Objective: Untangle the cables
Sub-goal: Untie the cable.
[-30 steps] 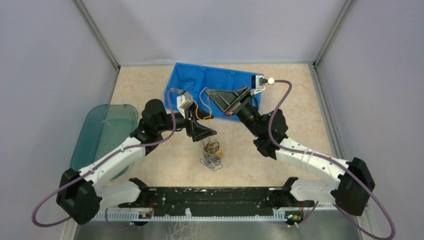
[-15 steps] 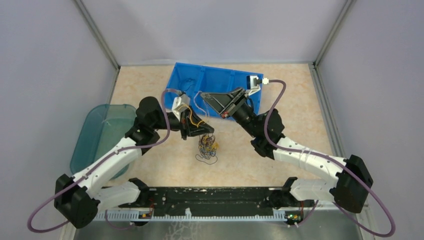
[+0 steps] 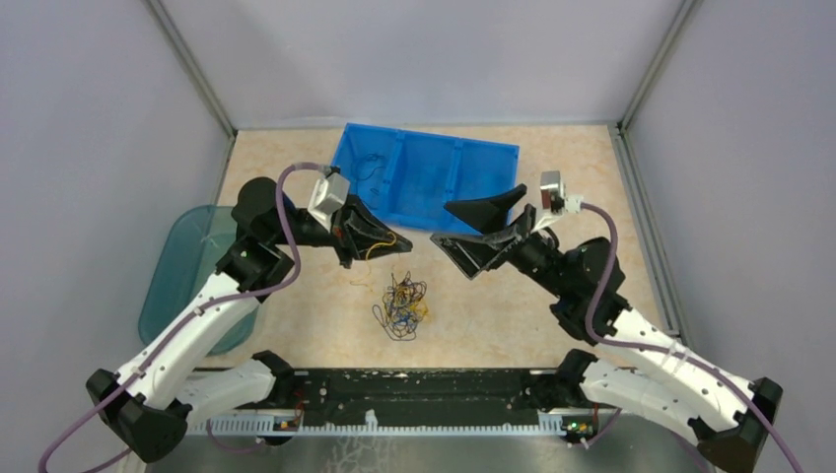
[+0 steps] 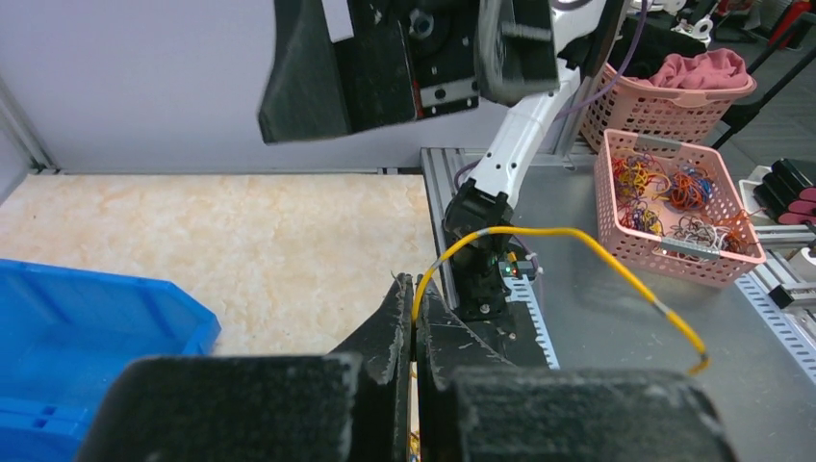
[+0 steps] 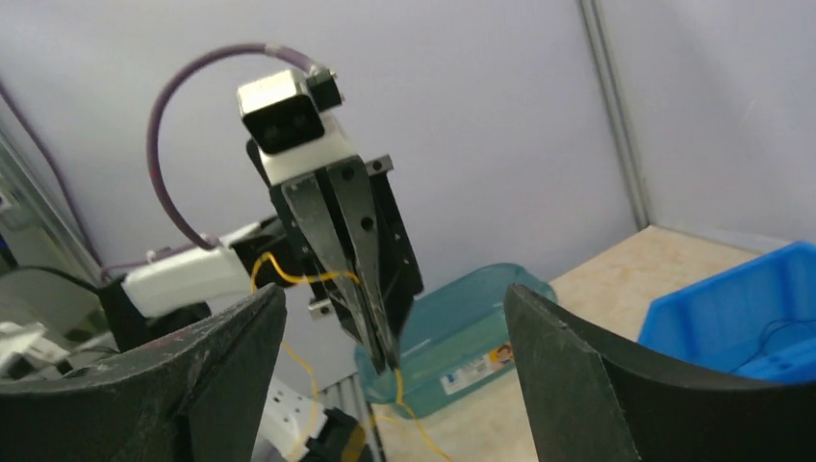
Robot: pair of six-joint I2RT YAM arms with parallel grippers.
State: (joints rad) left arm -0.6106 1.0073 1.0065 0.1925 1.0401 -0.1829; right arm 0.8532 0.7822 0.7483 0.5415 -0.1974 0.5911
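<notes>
Beige surface (image 3: 296, 296) bears a tangle of thin black, blue and yellow cables (image 3: 401, 305); beyond it the left hand (image 3: 402, 239) pinches a yellow wire (image 4: 577, 241), right hand (image 3: 446, 223) wide open.

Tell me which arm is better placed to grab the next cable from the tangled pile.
Right. The right gripper is open and empty, hanging high above the table, so it looks free to reach down. The left gripper is shut on a yellow cable.

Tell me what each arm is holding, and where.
The left jaws pinch a yellow wire partway along its length; the right jaws are open and empty.
</notes>
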